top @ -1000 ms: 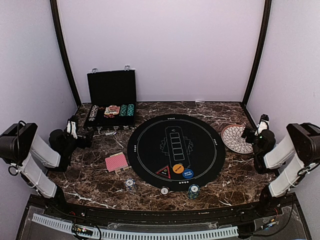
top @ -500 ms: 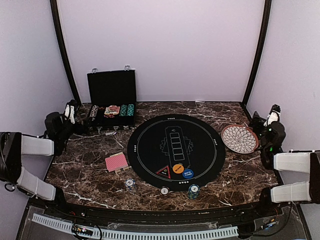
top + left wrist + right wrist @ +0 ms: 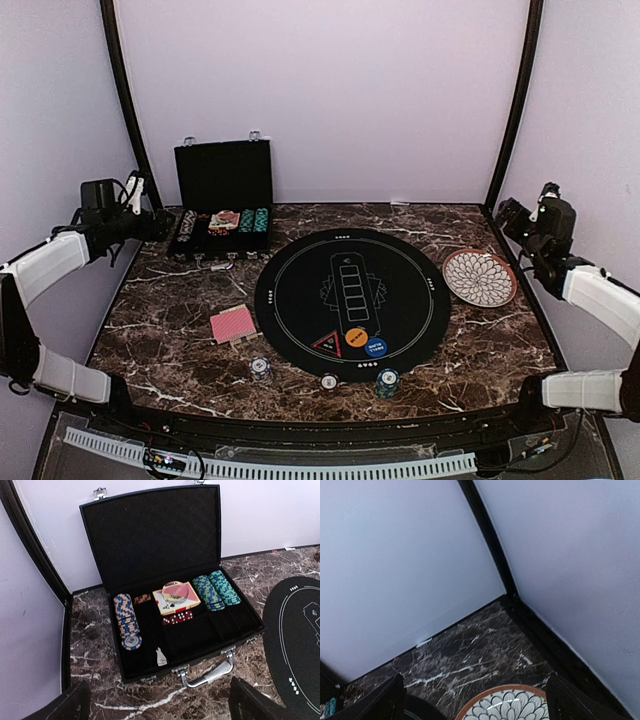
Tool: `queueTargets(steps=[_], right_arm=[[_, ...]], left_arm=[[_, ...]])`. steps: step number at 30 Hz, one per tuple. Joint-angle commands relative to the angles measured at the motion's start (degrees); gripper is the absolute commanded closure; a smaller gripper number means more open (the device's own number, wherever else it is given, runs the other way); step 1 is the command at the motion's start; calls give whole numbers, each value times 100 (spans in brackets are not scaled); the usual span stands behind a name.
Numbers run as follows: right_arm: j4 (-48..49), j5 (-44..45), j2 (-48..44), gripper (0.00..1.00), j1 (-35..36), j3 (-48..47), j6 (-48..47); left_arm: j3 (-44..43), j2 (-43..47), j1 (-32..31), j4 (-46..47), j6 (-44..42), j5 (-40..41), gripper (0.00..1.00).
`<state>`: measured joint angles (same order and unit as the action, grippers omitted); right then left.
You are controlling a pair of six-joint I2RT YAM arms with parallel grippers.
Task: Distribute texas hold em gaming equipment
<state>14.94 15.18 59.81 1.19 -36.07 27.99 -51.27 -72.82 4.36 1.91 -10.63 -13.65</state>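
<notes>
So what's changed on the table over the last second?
The left gripper lifted and swung outward, up beside the black case; the right gripper did likewise near the plate. Neither took hold of anything. Cards, chips and marker discs stayed put.

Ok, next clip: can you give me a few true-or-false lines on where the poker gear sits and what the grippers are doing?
1. The black case stands open. True.
2. The red cards lie on the round black mat. False: they lie on the marble table, just left of the mat.
3. The orange disc and the blue disc sit side by side on the mat, near its front edge. True.
4. The left gripper is shut on a chip. False: it is open and holds nothing, and it faces the case.
5. The patterned plate sits to the right of the mat. True.
</notes>
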Motion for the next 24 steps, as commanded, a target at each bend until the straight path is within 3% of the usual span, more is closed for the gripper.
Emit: queueTargets(steps=[1,6,11,18,24], right_arm=[[-1374,-822,383,2,952,-395,11],[-2470,-610,1207,15,2764,-1057,-220],[-3225,-228,1818,20,4236,-1558,-69],[-3470,-590,2807,38,5285,-2146,184],[-3570,-721,3967,39,5891,-2948,134]], left_arm=[[-182,363,46,-1190,-153,-66,1],[-455,316,45,-1702,-217,-184,1],[-535,349,46,-1918,-376,-148,1],[-559,426,46,-2153,-509,-114,1],[-638,505,45,-2351,-524,-115,1]])
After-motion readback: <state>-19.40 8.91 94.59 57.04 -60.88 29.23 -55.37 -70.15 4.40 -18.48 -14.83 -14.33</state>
